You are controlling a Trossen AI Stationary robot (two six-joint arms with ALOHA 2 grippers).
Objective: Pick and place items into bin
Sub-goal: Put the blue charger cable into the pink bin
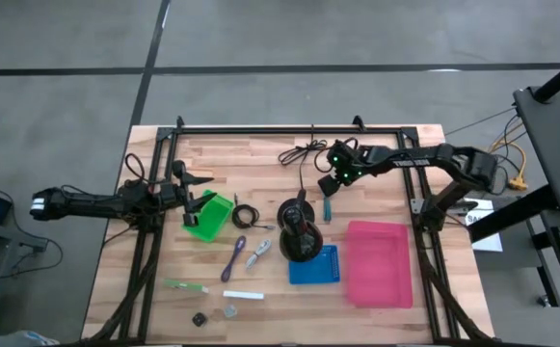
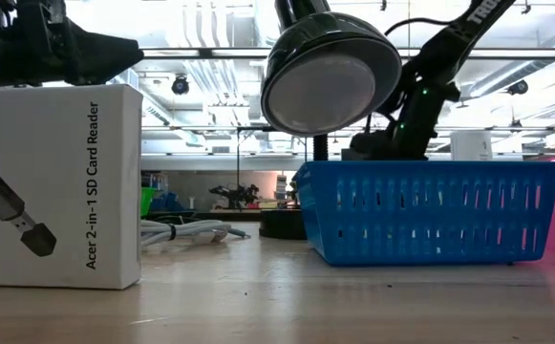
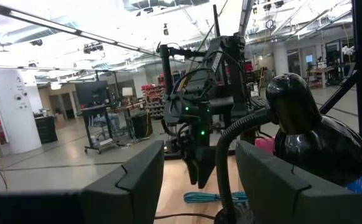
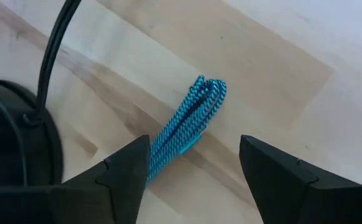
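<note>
The right gripper [image 4: 193, 171] hangs half open and empty over the teal cord bundle [image 4: 187, 124] on the table [image 4: 280, 74], poised to grasp; next it must lower and close.

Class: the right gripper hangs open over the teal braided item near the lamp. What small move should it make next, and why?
Probably lower straight down and close. The right gripper is open, and the teal braided item lies flat on the table between its fingers, not yet touched. The lamp base sits close beside, so a vertical descent seems safest.

Grey concrete floor [image 1: 260, 34] with dark seams, bright ceiling strip lights [image 2: 201, 24], white pillar [image 3: 9, 109]
</note>
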